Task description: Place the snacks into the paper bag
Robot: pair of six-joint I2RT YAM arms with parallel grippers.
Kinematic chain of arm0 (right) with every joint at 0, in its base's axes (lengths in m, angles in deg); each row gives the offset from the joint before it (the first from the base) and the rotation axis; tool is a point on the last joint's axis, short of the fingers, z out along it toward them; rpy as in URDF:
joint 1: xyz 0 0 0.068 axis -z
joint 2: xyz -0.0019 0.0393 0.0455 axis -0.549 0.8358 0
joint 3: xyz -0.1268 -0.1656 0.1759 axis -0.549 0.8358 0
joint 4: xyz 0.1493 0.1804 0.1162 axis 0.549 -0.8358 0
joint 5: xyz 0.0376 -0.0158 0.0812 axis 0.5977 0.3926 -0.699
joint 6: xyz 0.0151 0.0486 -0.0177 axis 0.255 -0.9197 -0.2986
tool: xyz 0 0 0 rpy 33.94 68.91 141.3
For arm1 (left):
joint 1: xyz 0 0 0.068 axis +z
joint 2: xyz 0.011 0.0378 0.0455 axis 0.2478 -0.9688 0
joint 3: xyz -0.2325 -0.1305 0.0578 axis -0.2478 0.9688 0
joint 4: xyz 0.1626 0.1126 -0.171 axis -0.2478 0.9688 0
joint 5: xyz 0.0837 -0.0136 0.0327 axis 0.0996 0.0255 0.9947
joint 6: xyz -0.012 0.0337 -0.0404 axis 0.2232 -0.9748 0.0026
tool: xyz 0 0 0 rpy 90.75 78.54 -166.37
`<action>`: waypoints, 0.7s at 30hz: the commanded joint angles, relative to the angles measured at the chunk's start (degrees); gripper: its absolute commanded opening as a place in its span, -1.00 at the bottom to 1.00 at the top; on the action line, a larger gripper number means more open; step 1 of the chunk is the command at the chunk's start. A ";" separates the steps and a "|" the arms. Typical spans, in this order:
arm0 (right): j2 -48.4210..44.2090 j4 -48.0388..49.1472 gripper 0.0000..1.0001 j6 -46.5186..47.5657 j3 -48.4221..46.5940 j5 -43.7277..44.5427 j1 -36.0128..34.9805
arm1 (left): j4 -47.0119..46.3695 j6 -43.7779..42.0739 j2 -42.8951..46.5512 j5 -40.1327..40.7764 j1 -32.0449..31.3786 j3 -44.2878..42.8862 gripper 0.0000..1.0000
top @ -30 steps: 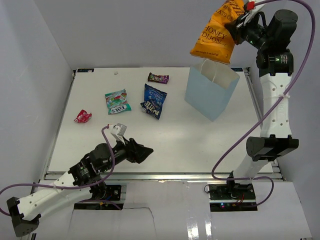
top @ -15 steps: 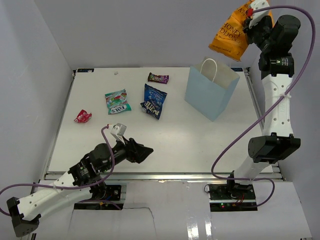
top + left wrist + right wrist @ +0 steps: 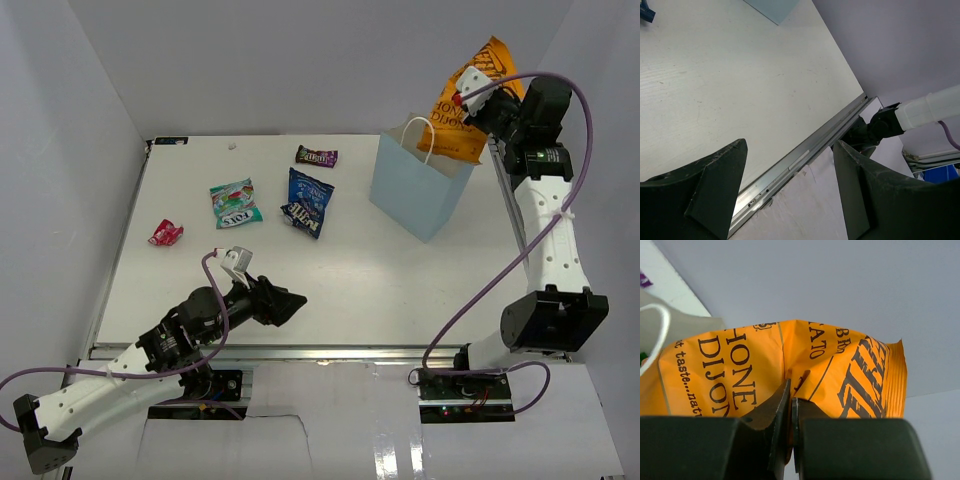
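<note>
Paper bag (image 3: 420, 190) stands upright at the table's far right. It looks light, so you could tip it by nudging the rim. Orange chip bag (image 3: 468, 108) hangs tilted at its far-right rim, with your right gripper (image 3: 478, 100) clamped on a crease. Release here and it may snag the handle (image 3: 425, 135) or slide outside. Left gripper (image 3: 285, 303) is spread wide and empty, low near the front edge.
</note>
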 commanded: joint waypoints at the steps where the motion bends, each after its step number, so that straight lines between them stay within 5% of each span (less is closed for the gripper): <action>1: -5.67 6.11 -0.85 12.60 4.31 -3.57 -0.96 | -1.34 -0.76 0.56 -0.18 0.00 0.30 0.60; 14: -7.61 15.87 -0.85 18.94 9.69 -2.08 -2.46 | -2.22 -0.41 -0.32 -0.97 0.00 0.57 0.60; 21: -9.81 22.97 -0.85 16.57 13.28 3.10 -9.65 | -2.39 -0.41 -0.32 -1.15 0.00 0.74 0.60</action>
